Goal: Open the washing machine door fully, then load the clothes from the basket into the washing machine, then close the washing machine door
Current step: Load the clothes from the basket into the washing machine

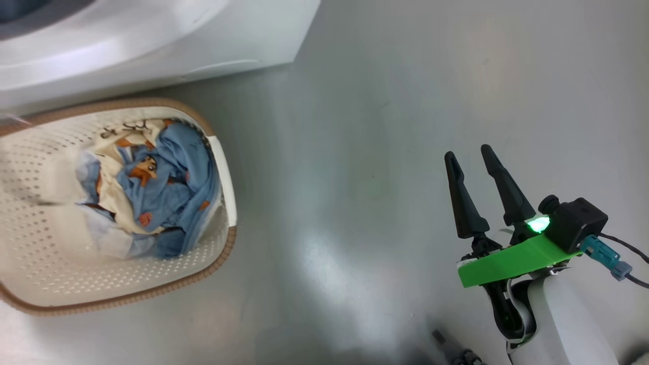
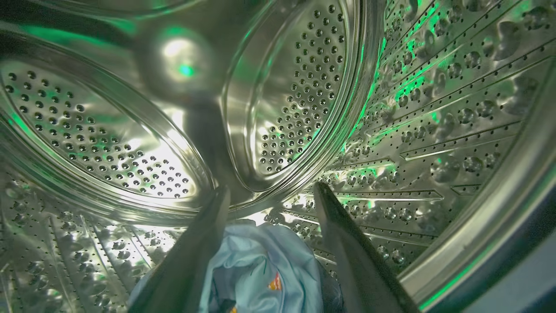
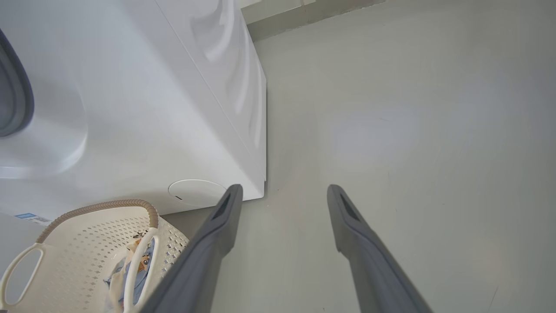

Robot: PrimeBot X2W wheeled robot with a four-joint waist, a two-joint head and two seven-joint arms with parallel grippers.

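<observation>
Perforated steel surrounds the left jaws inside the drum [image 2: 434, 108]; their two dark fingers [image 2: 195, 261] stand wide apart, with green light glinting off the metal around them; a light-blue garment [image 2: 260, 269] with a small orange print lies at the bottom of the drum between the fingers, and neither finger visibly pinches it. Outside, the right jaws hang over the grey floor [image 1: 380, 126], well apart from the basket; their fingers [image 1: 461, 197] are parted and hold nothing; a green bracket [image 1: 512, 261] and a lit green lamp [image 1: 538, 224] sit at the wrist. The cream-white, brown-rimmed basket [image 1: 152, 104] stands on the floor just beside the foot of the white washing machine [image 1: 152, 40]; clothes [image 1: 167, 187], blue with orange figures and some cream cloth, lie heaped in it. From the right wrist, the machine's round hatch [image 3: 197, 192] shows at its lower corner, just above the basket's rim.
</observation>
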